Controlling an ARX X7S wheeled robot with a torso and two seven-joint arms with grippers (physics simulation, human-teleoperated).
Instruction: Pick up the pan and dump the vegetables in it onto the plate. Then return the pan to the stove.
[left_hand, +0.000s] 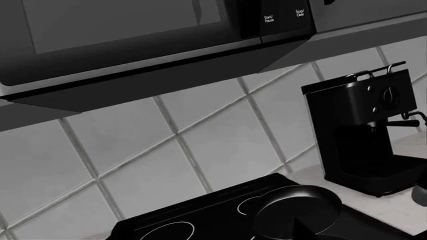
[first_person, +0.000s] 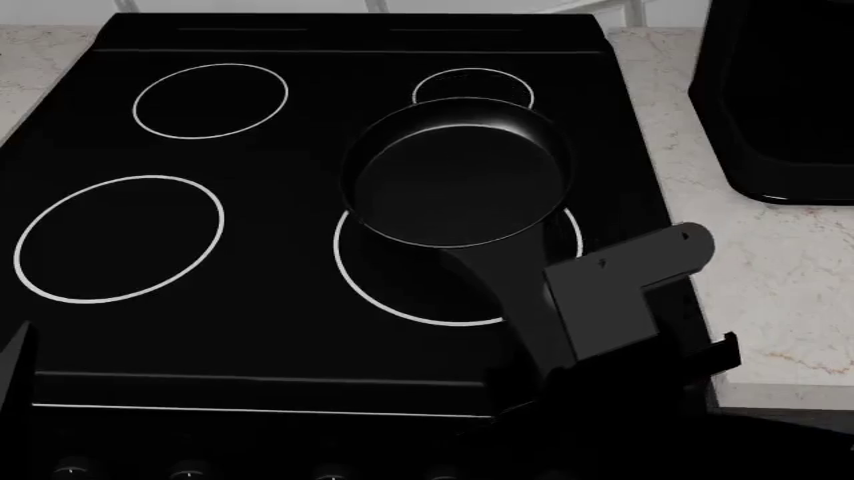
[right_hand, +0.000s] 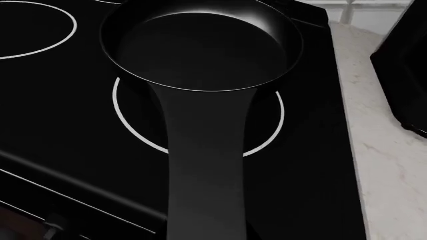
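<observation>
- The pan (first_person: 461, 180) sits above the stove (first_person: 240, 300), over its front right ring, with nothing in it
- The right claw (first_person: 574, 310) is at the pan's handle; its fingers are hidden, so I cannot tell the grip
- The left claw is out of sight
- The coffee machine (left_hand: 367, 130) on the counter (first_person: 787, 270) is cut off

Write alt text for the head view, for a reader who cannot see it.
An empty small round black frying pan sits over the front right burner of a black glass cooktop, its long flat handle running toward the right gripper. A pale speckled counter lies to the right.
</observation>
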